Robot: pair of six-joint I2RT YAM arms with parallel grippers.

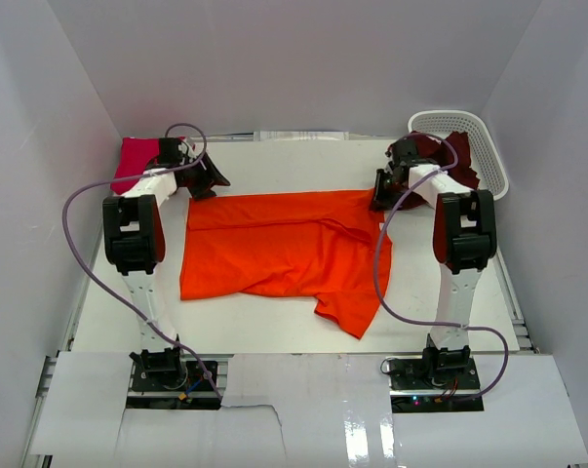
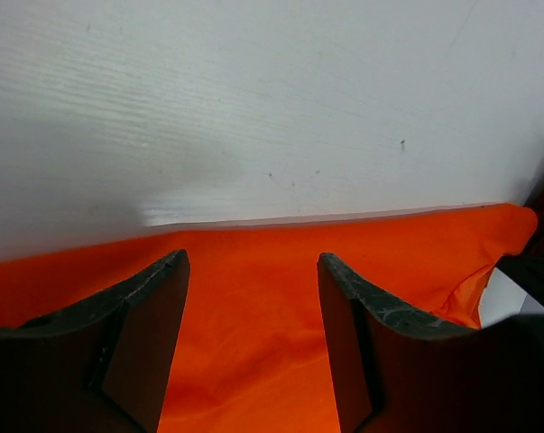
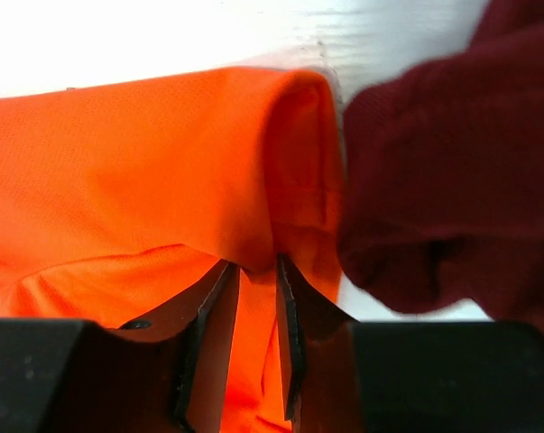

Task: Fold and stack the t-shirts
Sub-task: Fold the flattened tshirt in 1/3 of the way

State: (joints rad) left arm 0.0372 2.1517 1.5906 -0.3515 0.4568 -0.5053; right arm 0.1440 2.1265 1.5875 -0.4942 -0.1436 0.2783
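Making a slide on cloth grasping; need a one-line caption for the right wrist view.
Right gripper releases a fold of the orange t-shirt, the maroon t-shirt bunched beside it.

A white worktop fills the middle of the frame, boxed in by plain pale walls — back wall across the top, left wall and right wall slanting down the sides. Soft, even light; glossy white panels along the bottom edge catch glare.
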